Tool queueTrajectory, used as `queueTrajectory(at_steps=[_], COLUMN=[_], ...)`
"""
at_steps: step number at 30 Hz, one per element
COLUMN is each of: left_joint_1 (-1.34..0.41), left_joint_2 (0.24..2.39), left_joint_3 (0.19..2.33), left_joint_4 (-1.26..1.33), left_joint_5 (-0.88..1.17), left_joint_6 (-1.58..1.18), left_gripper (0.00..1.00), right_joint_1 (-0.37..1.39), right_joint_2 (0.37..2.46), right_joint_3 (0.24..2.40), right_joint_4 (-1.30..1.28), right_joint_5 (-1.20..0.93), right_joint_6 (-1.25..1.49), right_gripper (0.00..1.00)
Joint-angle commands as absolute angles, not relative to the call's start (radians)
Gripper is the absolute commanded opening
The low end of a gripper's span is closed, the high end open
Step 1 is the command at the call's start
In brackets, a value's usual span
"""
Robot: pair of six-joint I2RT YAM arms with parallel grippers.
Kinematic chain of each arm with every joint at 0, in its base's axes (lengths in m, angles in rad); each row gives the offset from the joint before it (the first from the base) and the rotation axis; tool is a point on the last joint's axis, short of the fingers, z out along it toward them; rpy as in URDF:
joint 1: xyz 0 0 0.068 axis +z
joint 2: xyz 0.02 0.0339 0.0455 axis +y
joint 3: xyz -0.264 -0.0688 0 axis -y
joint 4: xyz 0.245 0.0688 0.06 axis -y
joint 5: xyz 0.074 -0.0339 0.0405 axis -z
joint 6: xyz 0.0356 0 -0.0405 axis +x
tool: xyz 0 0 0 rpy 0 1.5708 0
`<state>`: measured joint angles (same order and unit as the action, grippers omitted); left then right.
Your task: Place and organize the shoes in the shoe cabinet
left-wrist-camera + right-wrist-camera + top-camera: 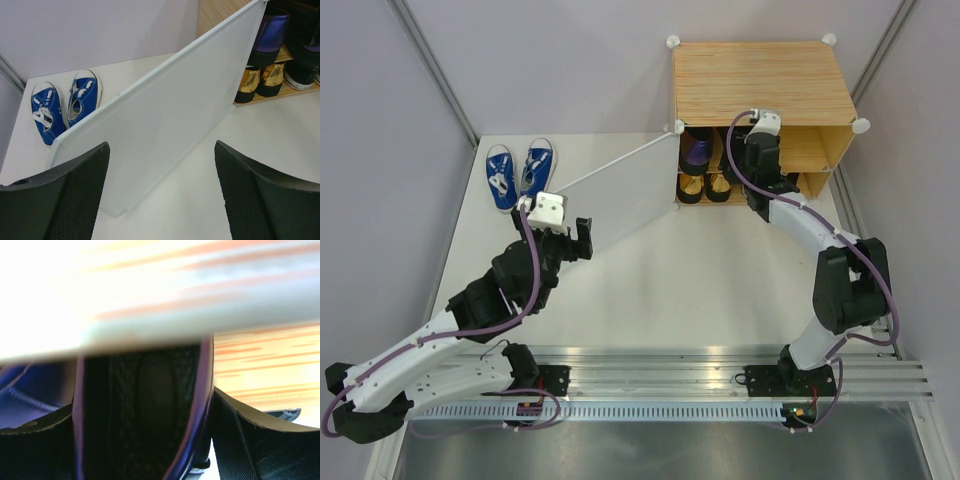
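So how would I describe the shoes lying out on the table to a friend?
Find the wooden cabinet at the far side of the table, then follow its open white door out to the left. Behind the door's free end lies a pair of sneakers. They are bright blue with white laces; the other shoes sit inside the cabinet.

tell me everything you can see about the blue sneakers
The blue sneakers are a pair in bright blue cloth-like material with white laces and white rubber-looking trim. They sit soles down, side by side and close together, on the white table at its far left corner, outside the cabinet and left of its swung-open white door. Nothing but the table touches them.
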<state>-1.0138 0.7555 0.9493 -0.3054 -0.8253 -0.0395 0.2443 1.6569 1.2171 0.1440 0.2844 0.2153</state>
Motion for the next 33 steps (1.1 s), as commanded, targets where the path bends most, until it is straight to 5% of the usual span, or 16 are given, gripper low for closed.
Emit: queueTrajectory(at_steps=[1, 5, 9, 13, 21, 23, 33], left_joint_1=[-1.009, -1.009, -1.009, -1.009, -1.009, -1.009, -1.009], left_joint_2=[0.753, 0.752, 0.739, 0.741, 0.745, 0.746, 0.750], left_joint_3=[0.960, 0.963, 0.963, 0.963, 0.963, 0.963, 0.962], left_joint_4=[-0.296, -0.298, -0.298, -0.298, -0.299, -0.299, -0.301], left_joint_5=[-0.815, -0.811, -0.815, -0.808, -0.805, -0.807, -0.802], left_joint_6=[-0.015, -0.012, -0.009, -0.009, -0.006, -0.008, -0.008], left_gripper=[0.88, 0.88, 0.88, 0.88, 0.89, 0.89, 0.90], right_joint_1=[0.238, 0.236, 0.233, 0.227, 0.225, 0.225, 0.224], right_joint_2=[1.663, 1.684, 1.716, 1.729, 1.735, 1.733, 1.694], right_joint_3=[1.322, 1.331, 1.348, 1.350, 1.373, 1.379, 1.358], right_joint_4=[0.330, 0.337, 0.331, 0.330, 0.301, 0.290, 0.261], right_joint_5=[0.273, 0.264, 0.264, 0.249, 0.239, 0.239, 0.235], right_joint_6=[0.233, 0.248, 0.262, 0.284, 0.287, 0.288, 0.268], right_gripper=[0.01, 0.01, 0.14, 0.46, 0.79, 0.95, 0.98])
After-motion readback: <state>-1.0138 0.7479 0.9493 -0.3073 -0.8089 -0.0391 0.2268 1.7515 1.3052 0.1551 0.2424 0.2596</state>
